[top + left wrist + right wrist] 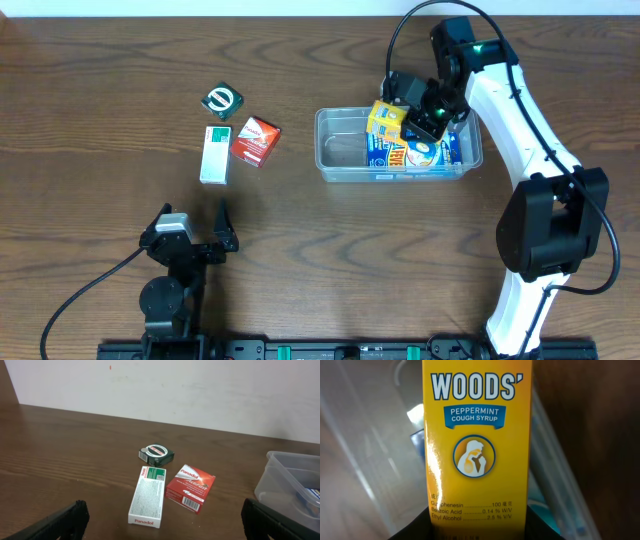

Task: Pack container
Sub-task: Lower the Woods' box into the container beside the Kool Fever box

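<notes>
Packing is under way. The right gripper is clamped on a yellow cough syrup box and holds it over the container, which sits toward three o'clock on the table. A blue packet already lies inside, at the tub's three o'clock end. Next, I'd say, lower the box onto the blue packet and let go. The box is glossy, sharp-edged card. The tub is clear plastic with rounded corners. Out at ten o'clock, a white-and-green box, a red box and a small dark green box lie unpacked. The left gripper hangs spread wide at seven o'clock, holding nothing.
</notes>
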Action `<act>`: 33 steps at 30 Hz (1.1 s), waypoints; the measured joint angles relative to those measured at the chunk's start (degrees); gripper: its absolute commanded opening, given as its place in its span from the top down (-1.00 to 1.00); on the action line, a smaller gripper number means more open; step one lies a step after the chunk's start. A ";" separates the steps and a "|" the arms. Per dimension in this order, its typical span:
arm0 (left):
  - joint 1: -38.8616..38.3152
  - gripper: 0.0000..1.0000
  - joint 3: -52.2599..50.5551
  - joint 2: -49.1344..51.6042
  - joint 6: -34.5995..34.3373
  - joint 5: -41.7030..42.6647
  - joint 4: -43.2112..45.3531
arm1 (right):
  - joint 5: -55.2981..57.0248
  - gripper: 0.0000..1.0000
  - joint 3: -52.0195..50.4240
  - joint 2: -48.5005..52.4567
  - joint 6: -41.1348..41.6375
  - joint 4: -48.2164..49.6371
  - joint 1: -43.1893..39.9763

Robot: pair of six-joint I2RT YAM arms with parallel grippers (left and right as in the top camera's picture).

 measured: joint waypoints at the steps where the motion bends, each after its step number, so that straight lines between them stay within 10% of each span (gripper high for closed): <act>1: 0.00 -0.96 0.00 0.00 0.00 0.00 0.02 | 0.44 0.27 0.00 0.00 -0.09 0.46 0.00; 21: 0.00 -0.96 0.00 0.00 0.00 0.00 0.02 | 0.26 0.41 -0.07 0.00 -11.43 0.48 0.00; 25: 0.00 -0.96 0.00 0.00 0.00 0.00 0.02 | -0.44 0.18 -0.07 0.00 -13.62 -0.50 0.00; 28: 0.00 -0.96 0.00 0.00 0.00 0.00 0.02 | -0.76 -0.47 -0.09 0.00 -14.67 -0.68 0.00; 33: 0.00 -0.96 0.00 0.00 0.00 -0.02 0.02 | -1.14 -0.50 -0.09 0.00 -15.56 -0.74 0.00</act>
